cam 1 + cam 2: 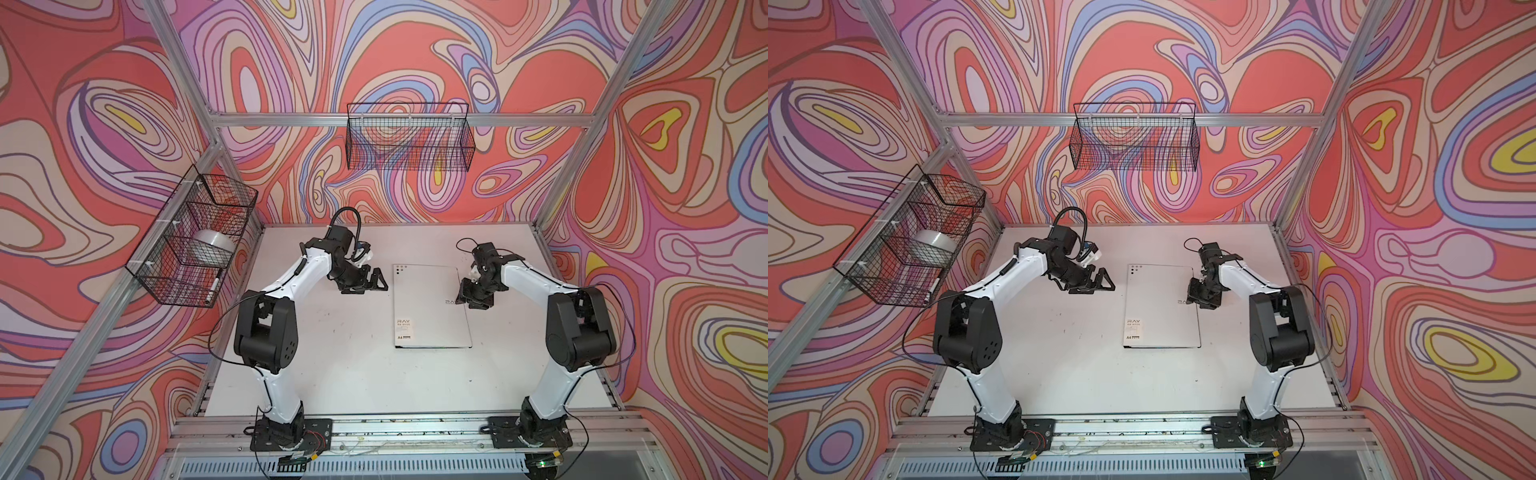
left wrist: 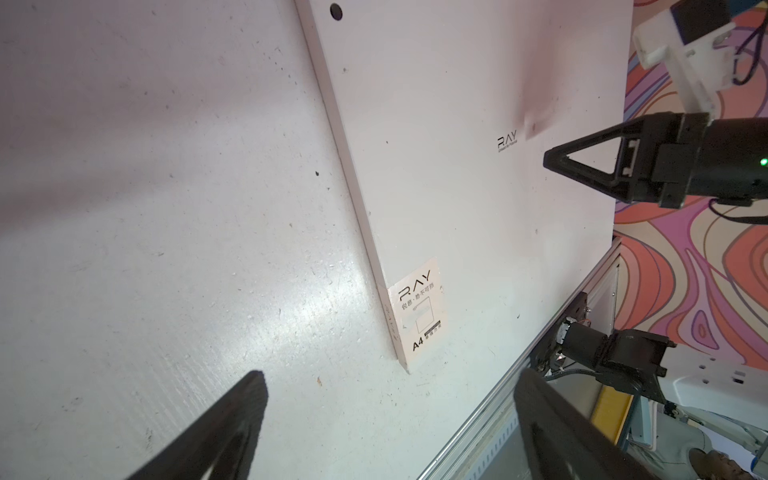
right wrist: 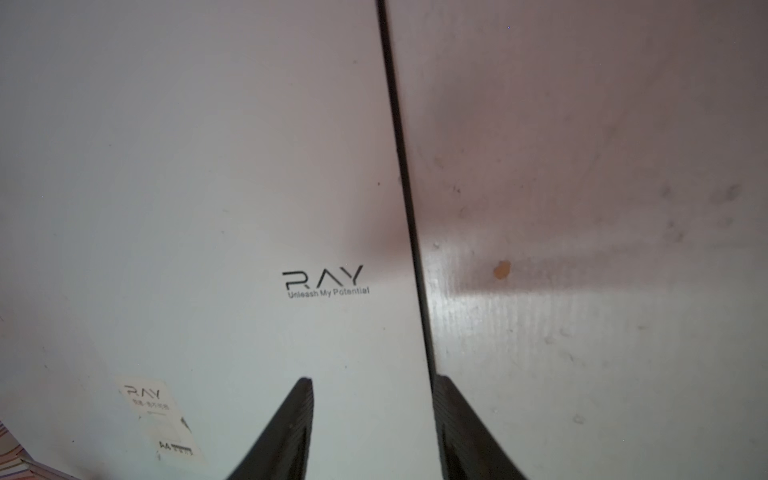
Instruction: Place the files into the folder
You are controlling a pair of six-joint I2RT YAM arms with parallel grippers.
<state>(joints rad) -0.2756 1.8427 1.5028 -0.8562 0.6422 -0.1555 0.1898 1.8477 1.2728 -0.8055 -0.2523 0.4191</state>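
In both top views the left arm is bending at the elbow and reaching inward. Its left gripper (image 1: 376,286) is hovering with fingers spread wide and gripping nothing, and the folder (image 1: 428,307) is lying shut and flat on the table (image 1: 332,357) just beyond those fingertips. The right arm is folding in from the opposite side, its right gripper (image 1: 467,300) pointing down over the folder's edge. A wire basket (image 1: 191,237) is hanging well behind the left fingers. In the left wrist view the spine and "RAY" label of the folder (image 2: 457,187) are lying ahead of the fingers, which are cut off by the frame. Only one right finger is showing there. In the right wrist view the fingers (image 3: 291,428) are standing apart and gripping nothing, straddling the dark edge of the folder (image 3: 187,187). Contact is hard to make out.
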